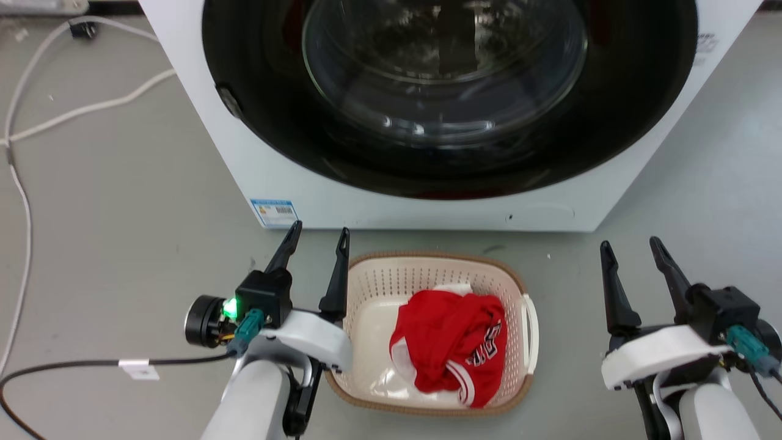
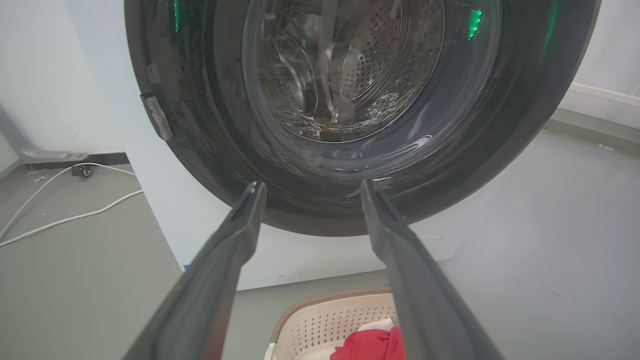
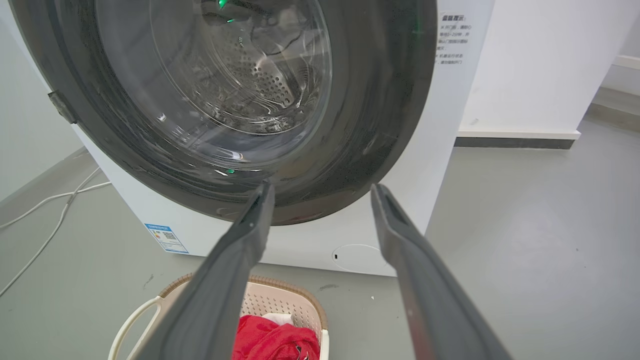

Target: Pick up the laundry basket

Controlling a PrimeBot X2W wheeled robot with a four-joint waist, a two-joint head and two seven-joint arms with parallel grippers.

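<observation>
Laundry basket (image 1: 427, 255) (image 2: 325, 320) (image 3: 280, 300) sits on the grey floor (image 1: 122, 214) just in front of the washing machine (image 1: 366, 211), below its round dark door (image 1: 440, 91). It is cream with perforated walls and a brown woven-look rim, and a white handle (image 1: 530, 333) shows on the side toward the machine's right corner. A crumpled red garment (image 1: 446, 330) (image 2: 372, 345) (image 3: 270, 340) with white trim lies inside it.

The left gripper (image 1: 321, 227) (image 2: 312, 184) hangs in front of the machine's lower left corner, near the blue label (image 1: 275, 212), jaws spread with nothing between them. In the head view its inner finger crosses the basket's rim, but I cannot tell whether it touches. A green light (image 1: 231, 307) glows on that wrist.

The right gripper (image 1: 630, 241) (image 3: 323, 185) hangs in front of the machine's lower right corner, apart from the basket, jaws likewise spread and empty. Both wrist views look along the fingers at the machine's door glass.

White cables (image 1: 79, 110) trail over the floor left of the machine, and a black cable (image 1: 61, 365) with a white tag runs nearer the robot.
</observation>
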